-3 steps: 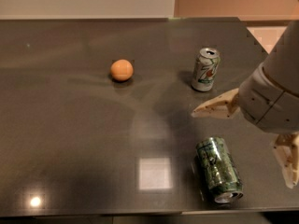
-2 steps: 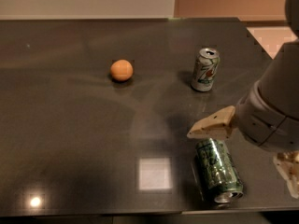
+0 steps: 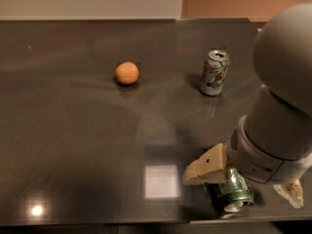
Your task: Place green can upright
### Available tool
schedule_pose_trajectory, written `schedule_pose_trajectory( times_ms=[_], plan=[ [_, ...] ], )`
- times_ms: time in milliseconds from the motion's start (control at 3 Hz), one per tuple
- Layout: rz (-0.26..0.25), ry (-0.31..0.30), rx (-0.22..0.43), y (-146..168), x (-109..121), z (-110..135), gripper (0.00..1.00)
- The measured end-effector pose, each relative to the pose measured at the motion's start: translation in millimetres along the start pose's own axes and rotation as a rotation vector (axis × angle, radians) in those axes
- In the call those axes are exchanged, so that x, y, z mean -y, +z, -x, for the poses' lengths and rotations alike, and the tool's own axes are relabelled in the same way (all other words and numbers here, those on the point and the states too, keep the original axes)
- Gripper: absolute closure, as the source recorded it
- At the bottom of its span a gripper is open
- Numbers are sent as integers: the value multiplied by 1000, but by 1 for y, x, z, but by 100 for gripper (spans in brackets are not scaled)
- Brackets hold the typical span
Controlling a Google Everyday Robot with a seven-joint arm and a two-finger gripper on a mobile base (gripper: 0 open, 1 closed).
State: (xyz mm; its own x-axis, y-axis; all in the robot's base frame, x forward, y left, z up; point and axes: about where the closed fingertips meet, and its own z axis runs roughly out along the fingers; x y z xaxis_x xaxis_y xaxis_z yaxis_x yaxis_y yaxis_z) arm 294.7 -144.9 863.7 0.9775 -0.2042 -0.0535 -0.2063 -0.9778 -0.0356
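Note:
The green can (image 3: 233, 195) lies on its side near the front right edge of the dark table (image 3: 73, 145), its silver end facing the front. Part of its body is hidden under my arm (image 3: 278, 130). My gripper (image 3: 241, 190) hangs directly over the can and is open. One tan finger (image 3: 207, 167) sits just left of the can and the other finger (image 3: 291, 193) is well off to its right. Whether either finger touches the can cannot be told.
A pale whitish can with green and red markings (image 3: 214, 72) stands upright at the back right. An orange ball (image 3: 127, 73) rests at the back middle. The table's front edge runs just below the green can.
My arm has come down and forward over the green can. It now covers part of the can, with the fingers on either side. The can, pale can and ball have not moved.

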Motion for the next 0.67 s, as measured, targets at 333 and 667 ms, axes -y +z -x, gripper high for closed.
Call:
schedule_pose_trajectory(
  times_ms=[333,667],
  plan=[
    [40,-108,0,19,6,-4,0],
    [58,-146,5,29,8,-7,0]
  ],
)
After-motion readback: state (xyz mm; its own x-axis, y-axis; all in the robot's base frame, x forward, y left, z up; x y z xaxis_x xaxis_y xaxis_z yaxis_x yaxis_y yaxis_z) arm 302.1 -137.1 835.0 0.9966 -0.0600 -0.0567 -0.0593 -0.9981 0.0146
